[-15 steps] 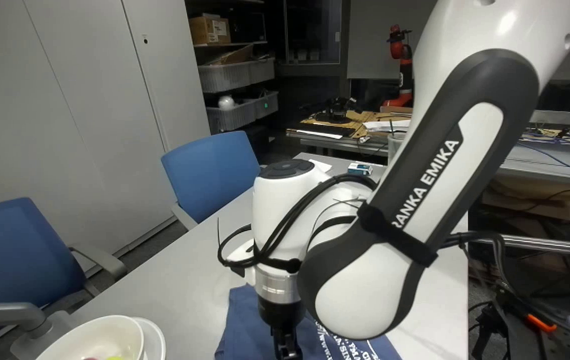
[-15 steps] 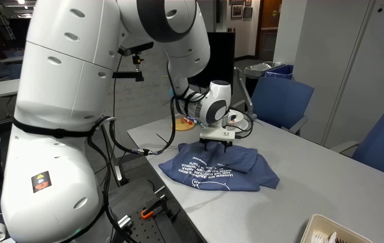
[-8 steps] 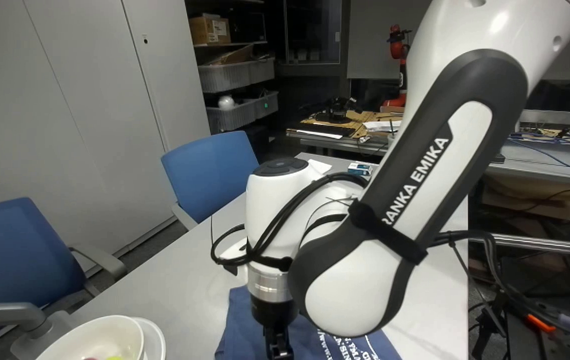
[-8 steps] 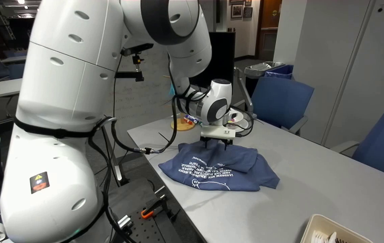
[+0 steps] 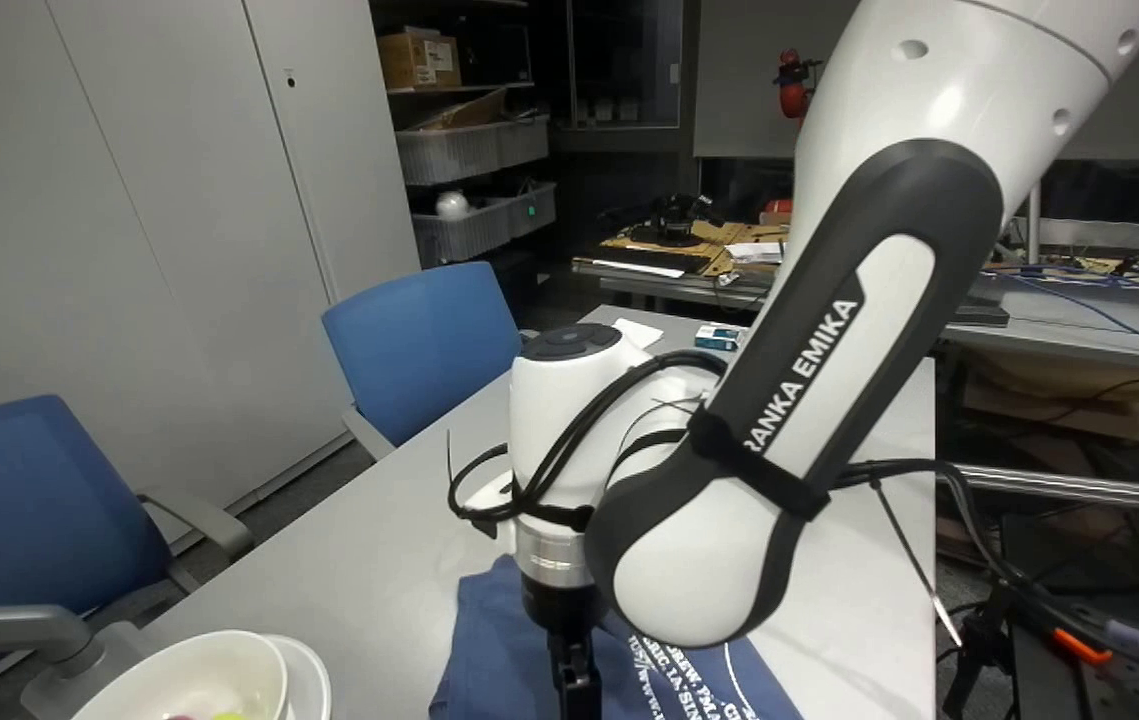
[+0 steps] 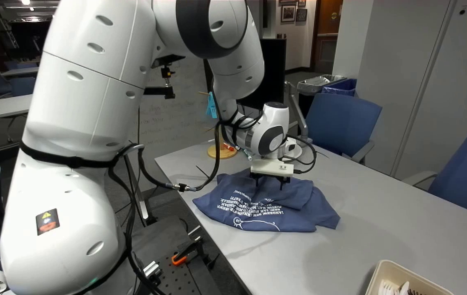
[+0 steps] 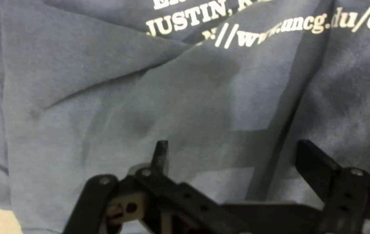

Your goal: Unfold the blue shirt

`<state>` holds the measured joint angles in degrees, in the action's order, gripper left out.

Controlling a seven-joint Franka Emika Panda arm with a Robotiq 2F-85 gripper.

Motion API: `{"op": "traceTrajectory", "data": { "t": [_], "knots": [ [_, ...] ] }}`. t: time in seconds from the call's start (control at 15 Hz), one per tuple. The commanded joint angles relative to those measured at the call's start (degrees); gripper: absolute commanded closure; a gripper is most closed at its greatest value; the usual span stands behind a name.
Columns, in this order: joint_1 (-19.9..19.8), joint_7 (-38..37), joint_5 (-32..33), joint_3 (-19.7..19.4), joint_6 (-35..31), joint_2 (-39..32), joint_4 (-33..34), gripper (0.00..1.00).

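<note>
1. The gripper (image 7: 232, 144) has its fingers (image 7: 316, 165) spread wide and holds nothing; contact with the shirt (image 6: 262, 207) cannot be confirmed.
2. The shirt lies directly below the gripper, rumpled and partly folded over. A crease (image 7: 285, 128) runs between the fingertips, nearer one than the other.
3. Step in hand (judged): positioning the gripper to take up a layer; unfolding appears incomplete.
4. Next move (judged): lower slightly, pinch the top layer only, then lift and draw it outward.
5. The arm (image 5: 809, 370) slopes down from above the gripper; the wrist (image 5: 544, 410) hangs vertical, aiming the gripper straight down at the shirt.
6. The table (image 6: 372, 233) supports the shirt; a bowl (image 5: 214, 662) stands farther off, apart from the gripper.
</note>
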<state>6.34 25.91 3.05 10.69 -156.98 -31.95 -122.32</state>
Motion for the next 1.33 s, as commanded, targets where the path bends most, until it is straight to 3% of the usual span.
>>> {"op": "traceTrajectory", "data": {
  "t": [0.0,0.47,1.27],
  "knots": [
    [-0.9,-1.6,2.1,-0.3,0.3,-4.3,3.7,0.0],
    [-2.0,-1.7,2.0,-0.6,0.9,-8.0,7.7,0.0],
    [-1.5,-9.0,8.0,-12.3,1.2,-11.7,14.4,0.0]
  ]
}}
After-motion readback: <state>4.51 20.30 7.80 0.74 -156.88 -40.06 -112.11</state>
